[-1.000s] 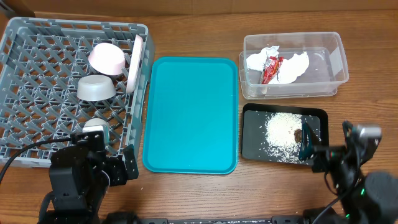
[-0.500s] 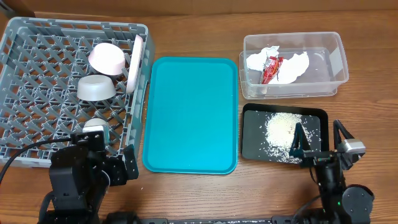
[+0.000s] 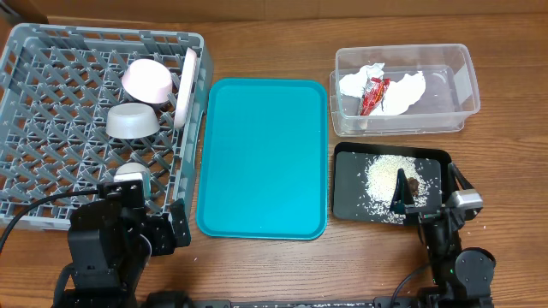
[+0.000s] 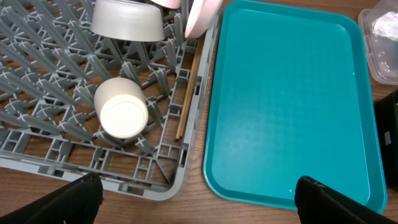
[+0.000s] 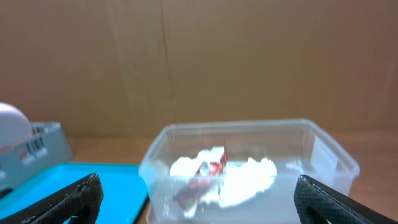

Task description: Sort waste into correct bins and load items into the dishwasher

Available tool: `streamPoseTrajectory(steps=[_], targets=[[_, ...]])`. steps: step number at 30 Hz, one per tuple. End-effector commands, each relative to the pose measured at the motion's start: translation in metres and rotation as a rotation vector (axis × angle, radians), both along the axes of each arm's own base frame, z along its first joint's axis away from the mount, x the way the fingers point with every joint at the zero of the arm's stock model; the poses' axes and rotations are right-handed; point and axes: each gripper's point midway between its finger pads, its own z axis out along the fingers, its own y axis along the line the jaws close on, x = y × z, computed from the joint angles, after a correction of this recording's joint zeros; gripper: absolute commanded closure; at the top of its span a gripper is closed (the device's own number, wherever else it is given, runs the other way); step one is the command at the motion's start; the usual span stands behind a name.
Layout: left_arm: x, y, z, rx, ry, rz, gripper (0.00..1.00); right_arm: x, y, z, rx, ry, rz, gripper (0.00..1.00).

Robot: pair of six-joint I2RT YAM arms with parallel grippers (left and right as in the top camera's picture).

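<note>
Left gripper (image 4: 198, 182) and right gripper (image 5: 197, 181) both stand released, fingers spread, holding nothing. Cup (image 4: 122, 112), chopsticks (image 4: 186, 93), pink bowl (image 3: 147, 80), grey bowl (image 3: 131, 121) and plate (image 3: 185, 85) sit in the grey rack (image 3: 51, 51). Napkin (image 3: 407, 90) and wrapper (image 3: 374, 94) lie in the clear tub (image 3: 458, 85); rice (image 3: 385, 175) lies in the black tray (image 3: 347, 192).

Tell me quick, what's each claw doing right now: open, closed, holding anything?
Left claw: open, holding nothing.
Right claw: open, holding nothing.
</note>
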Motion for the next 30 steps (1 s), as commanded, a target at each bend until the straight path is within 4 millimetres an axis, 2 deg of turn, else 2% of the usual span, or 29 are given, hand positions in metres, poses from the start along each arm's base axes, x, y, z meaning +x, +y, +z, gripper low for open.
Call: streamPoseTrajectory(steps=[1,6,30], targets=[[0.0,0.002,0.0,0.003,-0.005,0.017,0.0,0.0,0.001,-0.012,-0.024,0.036,0.003,0.0],[0.0,0.002,0.0,0.003,-0.004,0.017,0.0,0.001,0.0,-0.031,-0.031,0.112,0.0,0.0],[0.0,0.002,0.0,0.003,-0.005,0.017,0.0,0.001,0.0,-0.031,-0.012,0.113,0.003,0.0]])
